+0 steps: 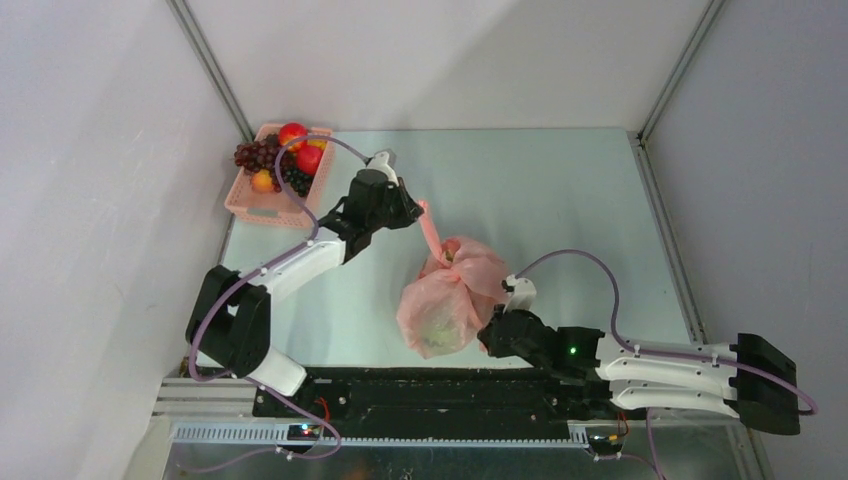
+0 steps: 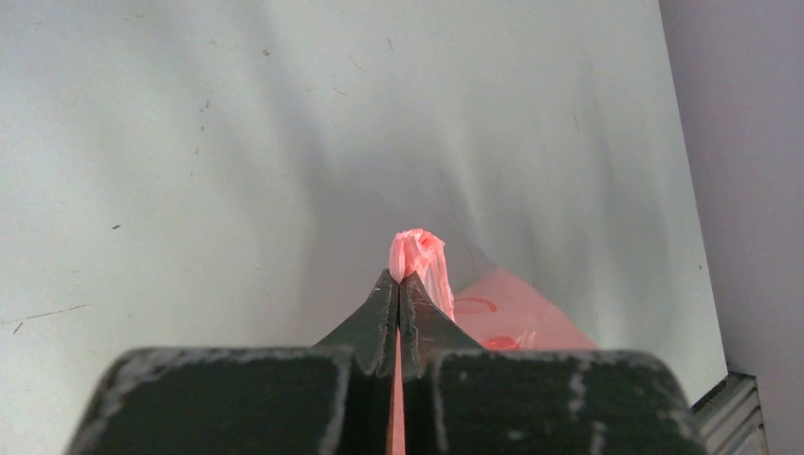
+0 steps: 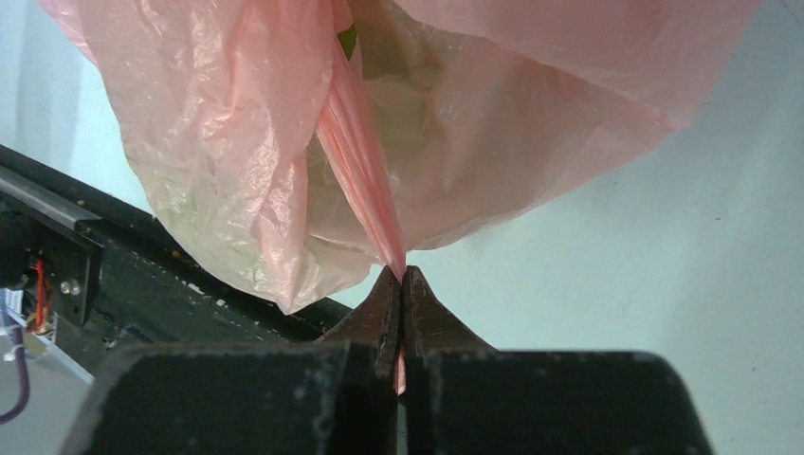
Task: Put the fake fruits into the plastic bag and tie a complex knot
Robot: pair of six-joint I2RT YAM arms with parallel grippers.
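The pink plastic bag lies bulging in the middle of the table, with pale fruit shapes showing through its film. My left gripper is shut on one twisted handle of the bag, which runs taut from the bag's neck up and to the left. My right gripper is shut on the other handle strand at the bag's near right side. More fake fruits lie in the basket: red apples, an orange one and dark grapes.
The pink lattice basket stands at the far left corner by the wall. A black rail runs along the near table edge, just under the bag and the right gripper. Grey walls close in both sides.
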